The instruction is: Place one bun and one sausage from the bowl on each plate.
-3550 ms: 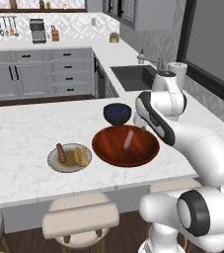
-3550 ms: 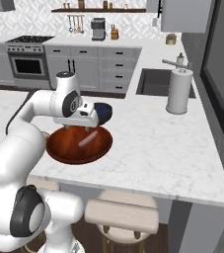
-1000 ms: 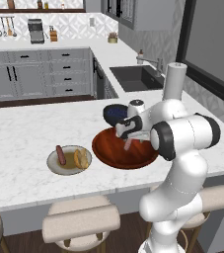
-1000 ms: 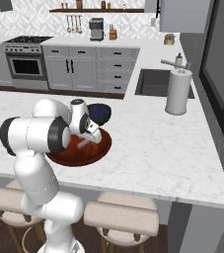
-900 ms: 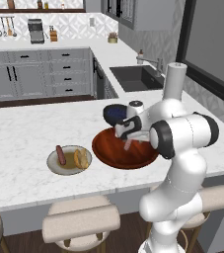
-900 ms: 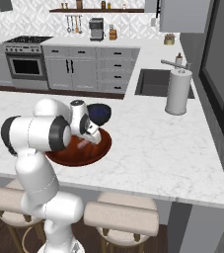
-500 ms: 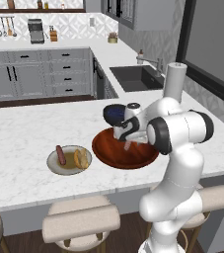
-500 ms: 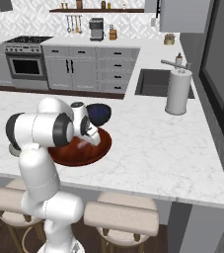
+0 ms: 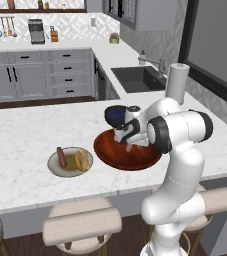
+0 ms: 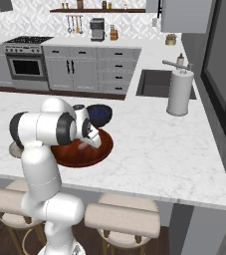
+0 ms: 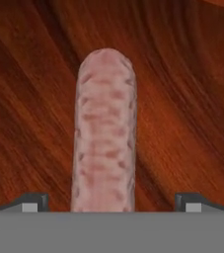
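Down in the bowl [image 9: 116, 158], the gripper [image 11: 108, 205] hangs with fingers spread wide, straddling the pink sausage [image 11: 105, 133] lying on the reddish-brown floor, nothing clamped yet.

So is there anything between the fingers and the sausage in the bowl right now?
Nothing visible. In the hand view the sausage lies on the bare wood-grain floor of the bowl, running up between the two open fingers, with clear gaps on both sides. The gripper is low over the bowl.
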You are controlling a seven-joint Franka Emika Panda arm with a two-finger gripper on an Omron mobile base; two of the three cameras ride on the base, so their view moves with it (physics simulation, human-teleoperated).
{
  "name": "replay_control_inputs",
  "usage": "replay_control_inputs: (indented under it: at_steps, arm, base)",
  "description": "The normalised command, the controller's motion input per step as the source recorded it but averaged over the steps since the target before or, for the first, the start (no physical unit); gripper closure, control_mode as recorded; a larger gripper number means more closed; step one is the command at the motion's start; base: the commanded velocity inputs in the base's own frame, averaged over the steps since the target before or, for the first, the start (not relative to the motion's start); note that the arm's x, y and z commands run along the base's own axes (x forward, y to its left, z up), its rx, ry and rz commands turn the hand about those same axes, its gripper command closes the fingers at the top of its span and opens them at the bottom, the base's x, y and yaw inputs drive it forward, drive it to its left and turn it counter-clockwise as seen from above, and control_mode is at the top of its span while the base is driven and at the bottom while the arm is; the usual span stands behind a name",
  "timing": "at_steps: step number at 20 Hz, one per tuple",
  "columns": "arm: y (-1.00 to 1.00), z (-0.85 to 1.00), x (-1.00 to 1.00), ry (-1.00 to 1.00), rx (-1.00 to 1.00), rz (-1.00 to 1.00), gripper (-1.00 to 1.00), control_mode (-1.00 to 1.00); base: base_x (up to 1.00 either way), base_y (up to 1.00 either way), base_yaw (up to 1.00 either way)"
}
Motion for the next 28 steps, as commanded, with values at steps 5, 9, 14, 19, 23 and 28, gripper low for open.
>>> replay_control_inputs:
  at_steps: [5, 9, 14, 19, 23, 28]
  arm:
    - [0.00, 0.00, 0.00, 0.00, 0.00, 0.00, 1.00, -1.00]
    - [0.00, 0.00, 0.00, 0.00, 0.00, 0.00, 1.00, -1.00]
    - [0.00, 0.00, 0.00, 0.00, 0.00, 0.00, 1.00, -1.00]
    - [0.00, 0.01, 0.05, 0.01, 0.00, 0.00, 1.00, -1.00]
    - [-0.13, 0.60, -0.05, 0.00, 0.00, 0.02, 1.00, -1.00]
    - [-0.16, 0.88, -0.42, 0.00, 0.00, 0.05, 1.00, -1.00]
  base:
    - [0.00, 0.00, 0.00]
    - [0.00, 0.00, 0.00]
    - [0.00, 0.00, 0.00]
    - [0.00, 0.00, 0.00]
    - [0.00, 0.00, 0.00]
    - [0.00, 0.00, 0.00]
